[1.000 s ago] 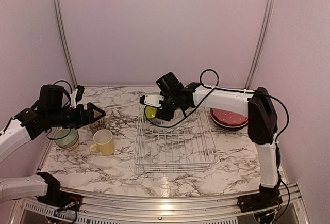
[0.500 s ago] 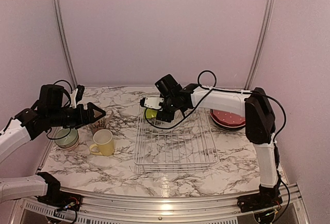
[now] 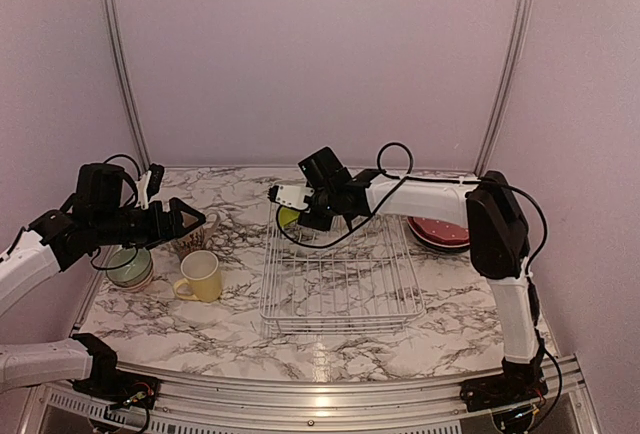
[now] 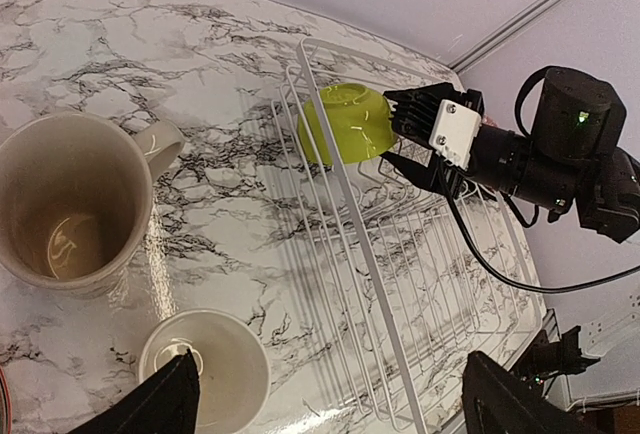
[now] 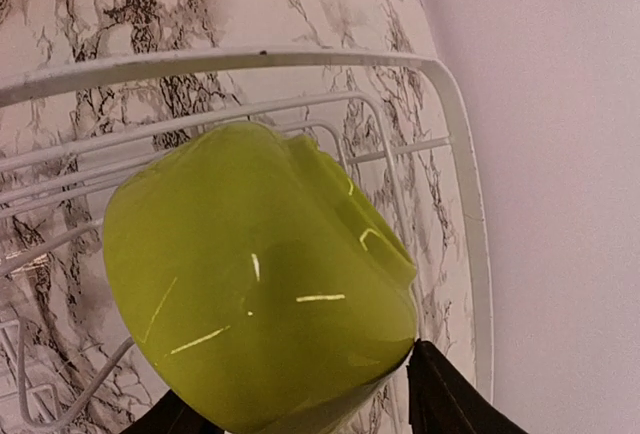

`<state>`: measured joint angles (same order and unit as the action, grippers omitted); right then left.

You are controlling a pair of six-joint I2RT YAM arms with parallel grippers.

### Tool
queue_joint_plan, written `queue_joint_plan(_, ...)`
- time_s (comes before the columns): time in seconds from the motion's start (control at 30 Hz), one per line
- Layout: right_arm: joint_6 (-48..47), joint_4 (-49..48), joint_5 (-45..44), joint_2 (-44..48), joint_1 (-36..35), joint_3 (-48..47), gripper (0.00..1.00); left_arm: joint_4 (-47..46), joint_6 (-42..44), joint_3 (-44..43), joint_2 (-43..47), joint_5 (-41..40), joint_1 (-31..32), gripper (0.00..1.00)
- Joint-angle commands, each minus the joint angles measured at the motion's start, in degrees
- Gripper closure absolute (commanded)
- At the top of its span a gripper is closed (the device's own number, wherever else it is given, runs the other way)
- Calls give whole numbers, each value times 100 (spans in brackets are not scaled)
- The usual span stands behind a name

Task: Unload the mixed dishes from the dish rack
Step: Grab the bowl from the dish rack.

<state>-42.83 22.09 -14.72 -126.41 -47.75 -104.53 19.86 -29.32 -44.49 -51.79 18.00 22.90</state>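
Observation:
The white wire dish rack [image 3: 340, 276] stands mid-table. A lime bowl [image 3: 288, 217] lies tilted on its side at the rack's back left corner. My right gripper [image 3: 300, 209] is closing on it. In the right wrist view the bowl [image 5: 250, 284] fills the space between my right gripper [image 5: 300, 404] fingers, over the rack's rim [image 5: 250, 59]. My left gripper [image 3: 192, 222] is open and empty above the cream patterned mug [image 3: 188, 245]. The left wrist view shows my left gripper [image 4: 335, 399], the cream mug [image 4: 70, 204], the yellow mug [image 4: 205, 369] and the lime bowl [image 4: 345, 122].
The yellow mug [image 3: 200, 276] and a pale-green bowl [image 3: 130, 267] stand on the table left of the rack. A stack of red plates [image 3: 440, 230] sits right of the rack. The back wall is close behind.
My right gripper has moved a little left and back at the rack's corner, and the lime bowl has shifted slightly with it. The left arm has not moved.

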Motion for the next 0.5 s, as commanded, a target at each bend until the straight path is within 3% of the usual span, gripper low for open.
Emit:
queue_joint_plan(0.0, 57, -602, -47, 272, -96, 303, 42, -85, 49, 17, -49, 74, 18, 6)
queue_joint_plan(0.23, -224, -1685, -231, 476, -178, 1125, 50, -87, 58, -6, -64, 68, 13, 6)
queue_joint_plan(0.47, -387, -2312, -58, 565, -195, 1435, 51, -146, 7, 1, -101, 102, 18, 6)
